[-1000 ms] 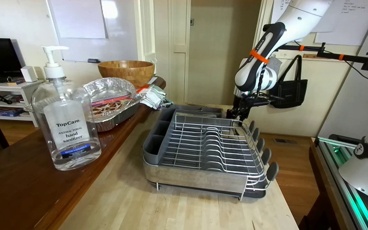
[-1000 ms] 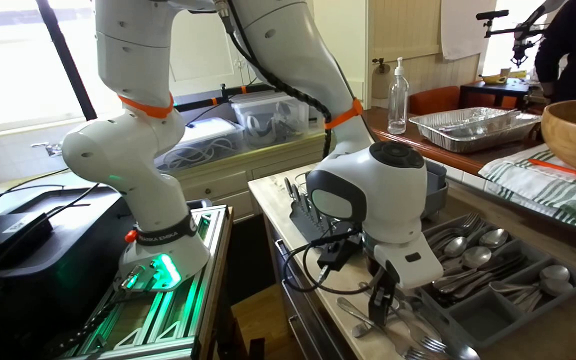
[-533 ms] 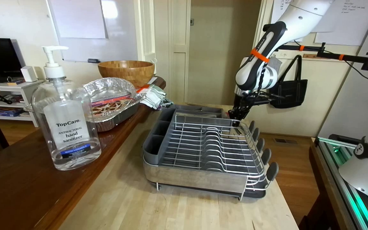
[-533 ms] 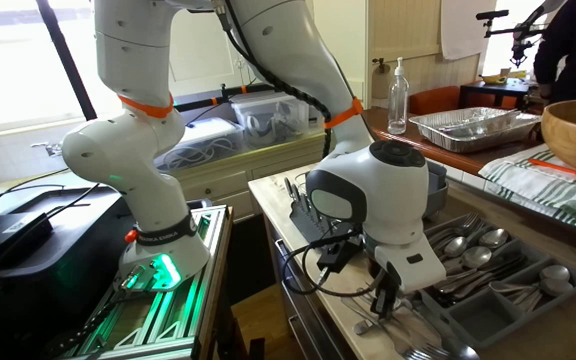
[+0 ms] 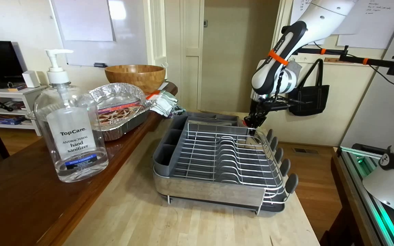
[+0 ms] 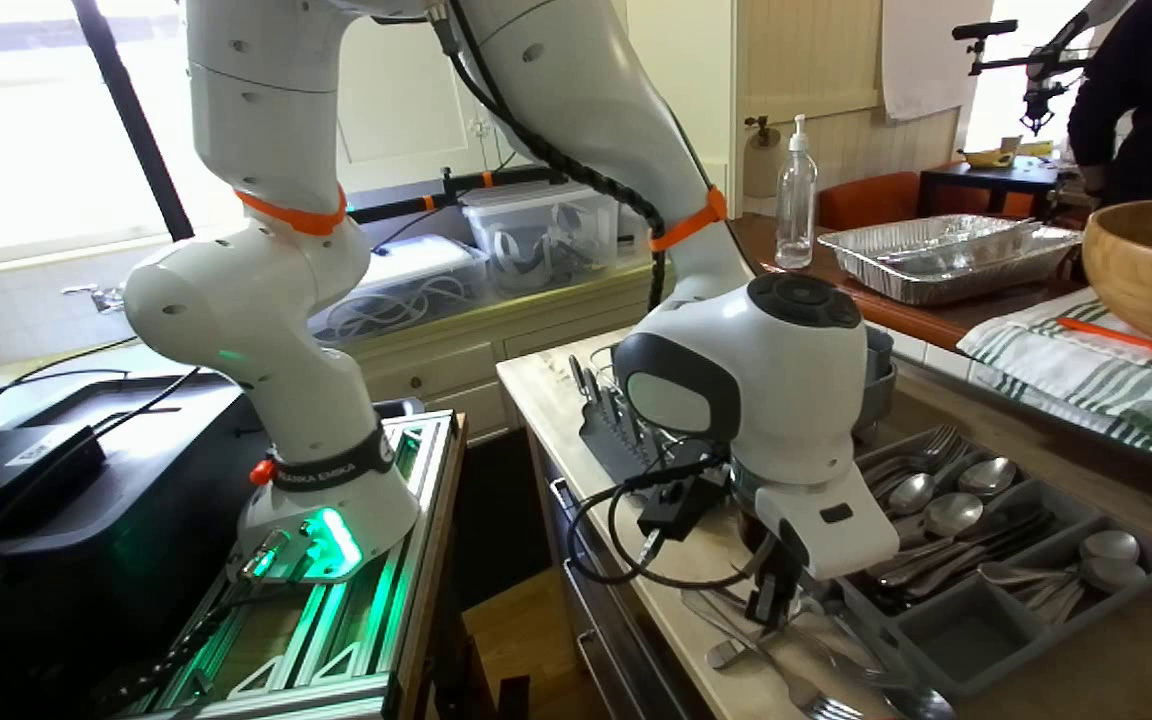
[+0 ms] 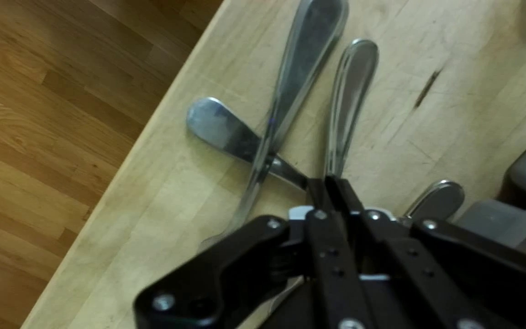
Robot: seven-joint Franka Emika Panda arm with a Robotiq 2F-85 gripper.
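Wrist view: over the light wooden table (image 7: 153, 219), near its edge, a metal handle (image 7: 349, 96) has its rounded end toward the top of the picture. Its long axis runs down and slightly left to the tips of the pincer (image 7: 325, 183); the rest is hidden. The jaws stand nearly together with the handle's narrow neck running into them, so it looks gripped there. On the left a longer handle (image 7: 297, 77) slants much the same way, crossing over a third handle (image 7: 224, 132).

In an exterior view the pincer points downward beside a gray tray (image 6: 966, 640). Just below it lie a fork (image 6: 829, 708) and a spoon (image 6: 921, 702), heads toward the lower right.

In an exterior view the pincer shows beyond the dish rack (image 5: 214, 191), its tips partly behind the wires; the handle is too small to make out.
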